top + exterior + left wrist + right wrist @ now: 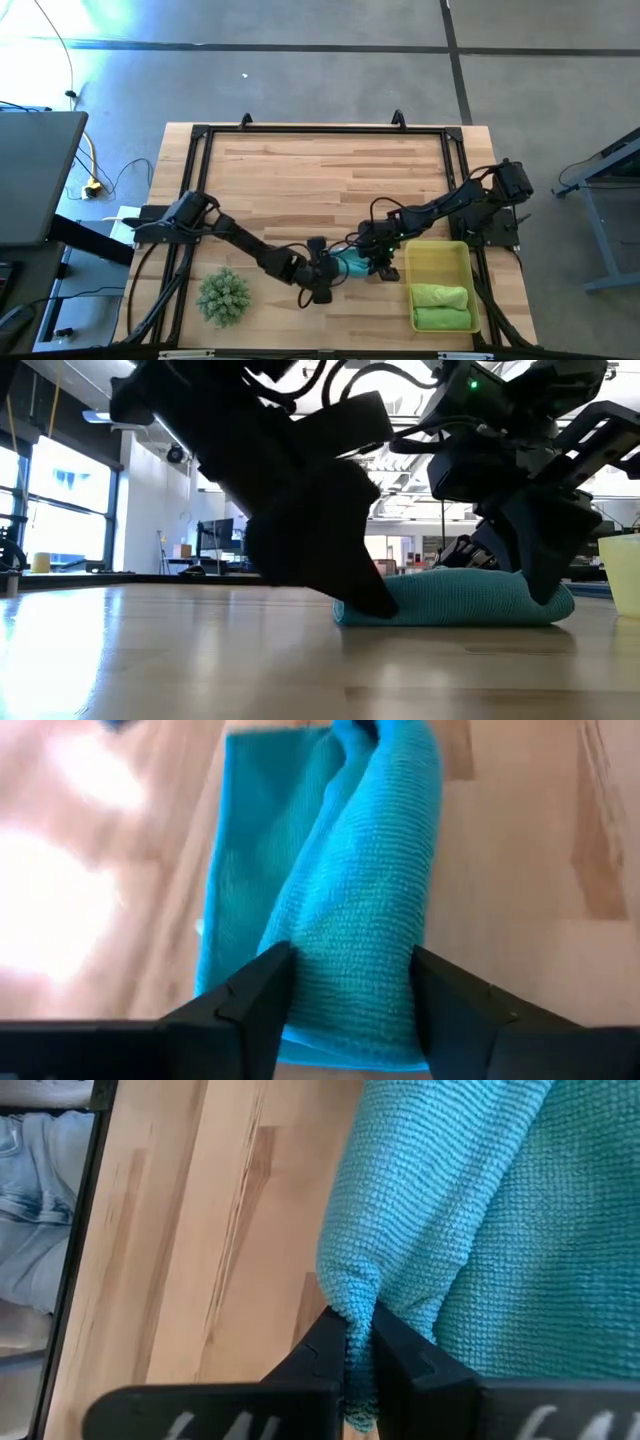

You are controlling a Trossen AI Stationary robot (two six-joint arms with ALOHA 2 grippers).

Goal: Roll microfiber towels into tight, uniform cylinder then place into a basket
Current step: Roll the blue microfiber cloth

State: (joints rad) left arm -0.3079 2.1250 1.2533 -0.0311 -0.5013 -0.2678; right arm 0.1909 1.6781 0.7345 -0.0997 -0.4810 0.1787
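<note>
Left gripper [350,1005] straddles the teal towel [360,890], jaws half open, closing. Right gripper [358,1345] pinches shut on a fold. Towel lies on the bench [300,170], at 9 o'clock of the basket [437,262]. Risk: if loosely held, the roll slackens; the pinch may drag it crooked.

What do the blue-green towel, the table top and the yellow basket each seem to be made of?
Towel: soft knitted cloth, likely microfiber; fine looped weave, folds limply.
Table top: pale wood in strips with visible grain, smooth with slight sheen.
Basket: probably plastic; thin even yellow walls, seemingly translucent.
</note>
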